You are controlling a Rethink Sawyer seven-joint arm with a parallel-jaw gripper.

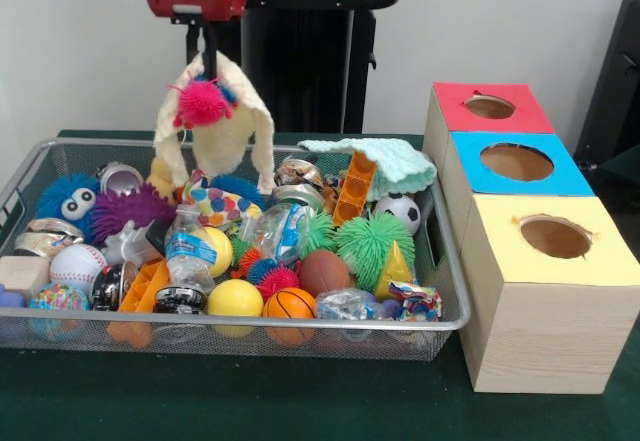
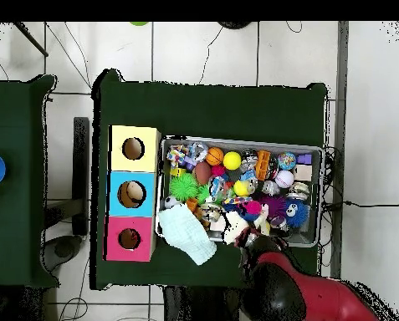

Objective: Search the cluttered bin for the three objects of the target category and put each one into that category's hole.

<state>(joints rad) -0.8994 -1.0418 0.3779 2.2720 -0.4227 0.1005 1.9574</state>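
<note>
The wire mesh bin (image 1: 455,291) is full of toys; it also shows in the overhead view (image 2: 321,167). My gripper (image 1: 208,79) hangs over the bin's far left part, shut on a cream knitted cloth toy (image 1: 225,141) with a pink spiky pom (image 1: 203,104) at its top. The cloth dangles down to the clutter. Small round balls lie in the bin: a baseball (image 1: 78,264), a yellow ball (image 1: 236,298), an orange basketball (image 1: 290,304), a soccer ball (image 1: 403,211). No tiger-striped ball shows. The red-topped box's hole (image 1: 489,107) is open, farthest in the row.
A blue-topped box (image 1: 517,163) and a yellow-topped box (image 1: 555,236) stand beside the bin's right end. A mint cloth (image 1: 385,161) drapes over the bin's far right corner. Green (image 1: 372,244), purple (image 1: 130,211) and blue furry (image 1: 68,199) pom toys fill the bin.
</note>
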